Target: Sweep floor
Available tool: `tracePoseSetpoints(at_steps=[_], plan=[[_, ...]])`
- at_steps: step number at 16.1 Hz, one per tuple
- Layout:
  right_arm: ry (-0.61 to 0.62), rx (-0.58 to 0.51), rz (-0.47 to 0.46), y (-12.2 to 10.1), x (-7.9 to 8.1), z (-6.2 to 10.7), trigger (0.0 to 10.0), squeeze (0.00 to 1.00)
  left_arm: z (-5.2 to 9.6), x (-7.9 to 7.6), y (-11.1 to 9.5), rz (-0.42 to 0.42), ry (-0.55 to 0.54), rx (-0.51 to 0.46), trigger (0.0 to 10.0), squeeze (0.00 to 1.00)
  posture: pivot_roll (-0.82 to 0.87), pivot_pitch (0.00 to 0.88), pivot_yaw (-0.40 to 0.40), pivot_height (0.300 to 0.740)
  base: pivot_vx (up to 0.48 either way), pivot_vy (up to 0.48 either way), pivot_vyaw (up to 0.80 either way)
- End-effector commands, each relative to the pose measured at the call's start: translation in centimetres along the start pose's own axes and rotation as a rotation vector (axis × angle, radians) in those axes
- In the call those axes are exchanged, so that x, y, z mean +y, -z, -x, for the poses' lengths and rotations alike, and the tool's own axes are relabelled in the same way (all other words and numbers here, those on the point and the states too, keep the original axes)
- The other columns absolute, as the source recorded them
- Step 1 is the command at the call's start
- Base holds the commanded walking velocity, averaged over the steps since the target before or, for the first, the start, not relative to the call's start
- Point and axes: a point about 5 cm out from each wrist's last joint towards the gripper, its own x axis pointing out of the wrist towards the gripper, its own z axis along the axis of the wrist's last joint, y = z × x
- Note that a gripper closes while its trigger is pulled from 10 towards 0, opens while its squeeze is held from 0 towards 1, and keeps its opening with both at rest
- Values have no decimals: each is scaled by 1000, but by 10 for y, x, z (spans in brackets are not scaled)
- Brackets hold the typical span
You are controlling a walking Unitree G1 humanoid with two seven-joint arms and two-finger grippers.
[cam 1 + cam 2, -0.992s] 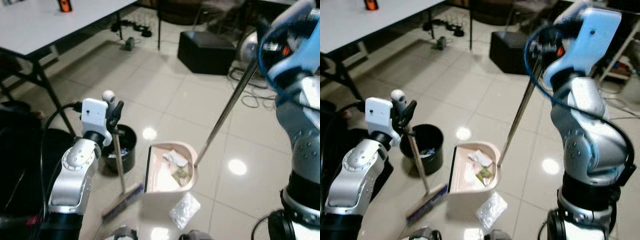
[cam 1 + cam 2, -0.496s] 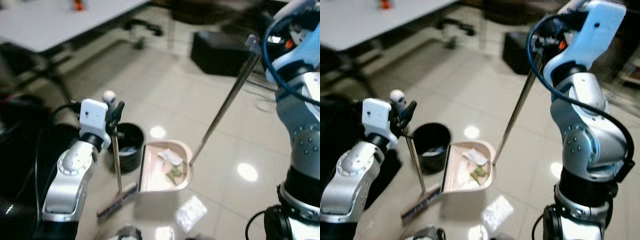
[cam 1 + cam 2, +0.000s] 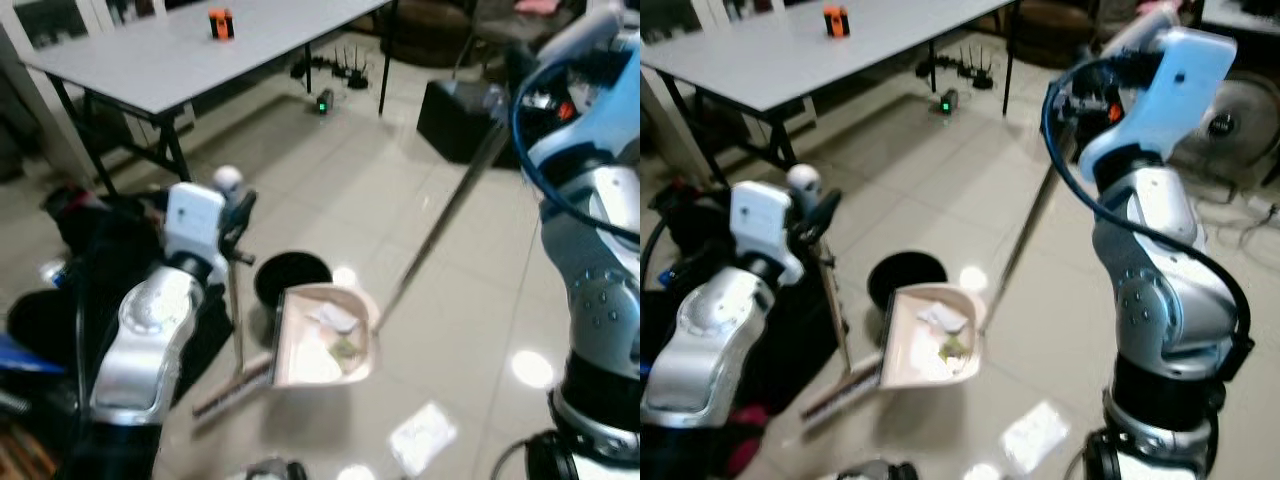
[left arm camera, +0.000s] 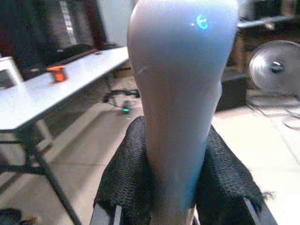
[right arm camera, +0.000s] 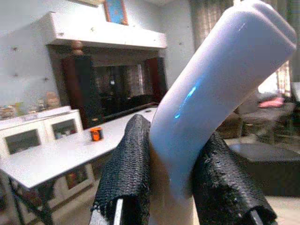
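Two gripper pads point(image 4: 126, 178) hide each handle's point(image 4: 180, 93) lower end

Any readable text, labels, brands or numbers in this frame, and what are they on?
No legible text anywhere.
Small orange object on the long grey table: any marking too small to read.
Framed picture high on the wall: too blurred to read.
Grey broom handle top in the left pincer: a blue glint, no letters.

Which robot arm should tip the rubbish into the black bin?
Probably the right. Its tool is shut on the dustpan handle, and the dustpan with scraps already sits beside the black bin. The left tool holds the broom.
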Motion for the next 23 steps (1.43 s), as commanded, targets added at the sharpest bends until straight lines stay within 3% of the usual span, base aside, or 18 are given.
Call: tracePoseSetpoints(at_steps=[1, 2, 4, 7, 13, 16, 23], plan=[[20, -61, 15, -9, -3, 4, 10000, 0, -5, -2, -5, -5, 27, -29, 10000, 0, -122, 0, 69, 740, 0, 476, 0], [34, -61, 21, -9, -5, 6, 10000, 0, -7, -3, -5, -3, 36, -30, 10000, 0, -124, 0, 72, 740, 0, 476, 0], [51, -65, 23, -9, -7, 9, 10000, 0, -9, -4, -7, -76, 40, -38, 10000, 0, -130, 0, 84, 740, 0, -240, 0], [70, -80, 29, -11, -10, 12, 10000, 0, -11, -5, -3, 1, 17, -24, 10000, 0, -129, 0, 84, 740, 0, -320, 0], [77, -84, 1, -14, -14, 6, 10000, 0, -9, 4, -2, 45, -83, -31, 10000, 0, -120, 0, 65, 740, 0, 0, 0], [69, -76, 8, -14, -14, 4, 10000, 0, -7, 9, -5, 89, -148, -56, 10000, 0, -122, 0, 62, 740, 296, 0, 0], [69, -75, 14, -15, -14, 3, 10000, 0, -3, 4, -1, 109, -145, -42, 10000, 0, -124, 1, 51, 740, 339, 0, 123]])
